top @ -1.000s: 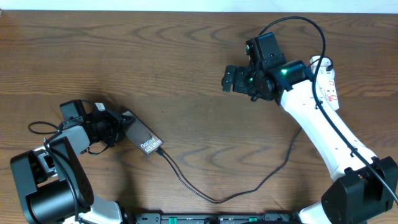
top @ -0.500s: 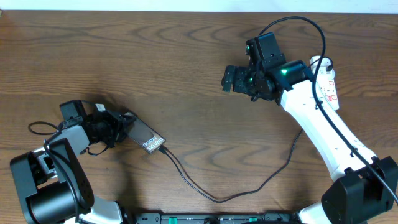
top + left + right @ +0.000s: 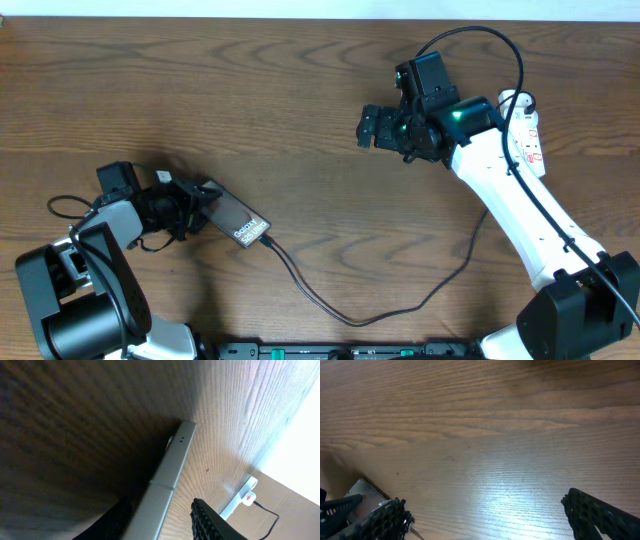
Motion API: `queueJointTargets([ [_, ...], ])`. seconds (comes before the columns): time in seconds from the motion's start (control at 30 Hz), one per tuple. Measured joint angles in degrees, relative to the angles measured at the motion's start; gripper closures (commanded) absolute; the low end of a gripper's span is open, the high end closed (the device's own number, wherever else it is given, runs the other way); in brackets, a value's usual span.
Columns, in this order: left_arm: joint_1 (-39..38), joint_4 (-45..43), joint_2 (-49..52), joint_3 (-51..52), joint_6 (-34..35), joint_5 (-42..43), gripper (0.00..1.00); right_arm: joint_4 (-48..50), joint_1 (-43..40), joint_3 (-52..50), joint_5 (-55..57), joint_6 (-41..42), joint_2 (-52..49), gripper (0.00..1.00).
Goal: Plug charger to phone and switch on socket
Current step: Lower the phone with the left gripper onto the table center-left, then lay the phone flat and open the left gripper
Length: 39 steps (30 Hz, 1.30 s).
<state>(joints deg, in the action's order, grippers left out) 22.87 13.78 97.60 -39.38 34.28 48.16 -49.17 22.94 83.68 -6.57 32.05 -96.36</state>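
I saw left gripper [image 3: 200,207] at lower left, jaws apart, straddling the upper-left end of the phone [image 3: 240,224]; wrist view showed a gap on one side. It lay on the table [image 3: 300,90], its lower-right end meeting the charger [image 3: 340,318] tip, cable looping along bottom centre. Upper right of centre, right gripper [image 3: 367,127] had jaws wide apart, holding nothing. Far upper right: socket [image 3: 530,130].

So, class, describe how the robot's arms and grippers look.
The right arm has long white links, black joints, green lights near the wrist and a thin black cable looping above it. The left arm is mostly black with a pale grey link. Gripper fingers are black with textured pads.
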Motion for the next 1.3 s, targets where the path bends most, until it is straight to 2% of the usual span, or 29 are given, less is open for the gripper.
queueJointTargets([
  [0.83,0.0,11.0,-0.2,-0.3,0.0,1.2,0.56,0.0,0.0,0.0,0.0,0.0,0.0,0.01],
  [1.3,0.0,13.4,-0.2,-0.3,0.2,1.0,0.55,0.1,0.4,0.0,0.0,0.0,0.0,0.01],
])
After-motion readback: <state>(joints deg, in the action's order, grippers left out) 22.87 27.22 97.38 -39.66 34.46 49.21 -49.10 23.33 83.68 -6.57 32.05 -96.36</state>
